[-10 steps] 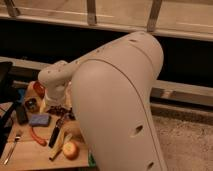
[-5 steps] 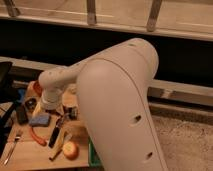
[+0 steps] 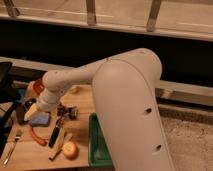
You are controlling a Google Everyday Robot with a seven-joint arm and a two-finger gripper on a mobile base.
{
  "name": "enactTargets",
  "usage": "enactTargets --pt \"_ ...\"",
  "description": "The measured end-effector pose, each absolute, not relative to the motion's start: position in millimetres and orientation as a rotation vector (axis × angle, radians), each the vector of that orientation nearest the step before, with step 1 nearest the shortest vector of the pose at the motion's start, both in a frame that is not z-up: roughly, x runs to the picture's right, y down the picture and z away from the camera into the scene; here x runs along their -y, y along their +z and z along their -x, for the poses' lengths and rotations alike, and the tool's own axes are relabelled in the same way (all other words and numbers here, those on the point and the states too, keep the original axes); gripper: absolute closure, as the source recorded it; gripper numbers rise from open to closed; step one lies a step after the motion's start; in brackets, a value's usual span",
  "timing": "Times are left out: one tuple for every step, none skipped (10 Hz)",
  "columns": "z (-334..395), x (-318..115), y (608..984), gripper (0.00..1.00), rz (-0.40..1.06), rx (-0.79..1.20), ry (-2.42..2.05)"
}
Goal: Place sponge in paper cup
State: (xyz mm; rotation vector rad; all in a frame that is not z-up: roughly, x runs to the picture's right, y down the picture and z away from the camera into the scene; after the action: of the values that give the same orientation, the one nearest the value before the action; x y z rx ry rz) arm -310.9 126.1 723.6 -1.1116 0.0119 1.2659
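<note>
step: reach and grasp of the sponge [image 3: 40,120]. Judged early in the task, with nothing in the cup yet.
sponge: flat on the wooden table [image 3: 37,156], directly under the gripper [image 3: 31,112] and a little to its near side. Touching it or still short of it (cannot tell which).
paper cup: the pale cup [image 3: 30,91] is beyond the gripper toward the table's far edge, just beside the red bowl [image 3: 39,85].
gripper: jaws spread wide with nothing between them. The sponge lies on the table, not lifted.
grasp advice: come straight down with the jaws across the short side and pinch mid-length, so the soft pad doesn't fold out. Lift clear before travelling.
clutter: a dark cup-like object [image 3: 20,112] sits close beside the gripper, on the side away from the green tray [image 3: 96,145]. Keep the fingers off it.
placing advice: the cup looks narrow, so the pad likely goes in edge-first. Release low, or the light cup may tip.
</note>
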Motion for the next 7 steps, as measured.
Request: enactTargets --pt "309.9 -125.9 724.1 0.2 1.111 -0.013 1.268" --pt "310.7 -126.6 723.5 0.2 1.113 -0.013 1.266" --pt "312.0 -127.5 723.2 0.2 1.115 -0.014 1.264" --pt "313.5 -129.6 725.0 0.2 1.128 -0.023 1.262" --pt "316.7 -136.2 731.4 0.2 1.148 -0.039 1.255" --pt "322.5 -143.9 737.5 0.2 1.167 -0.053 1.24" --pt "331.1 -149.5 743.9 0.2 1.181 -0.06 1.225"
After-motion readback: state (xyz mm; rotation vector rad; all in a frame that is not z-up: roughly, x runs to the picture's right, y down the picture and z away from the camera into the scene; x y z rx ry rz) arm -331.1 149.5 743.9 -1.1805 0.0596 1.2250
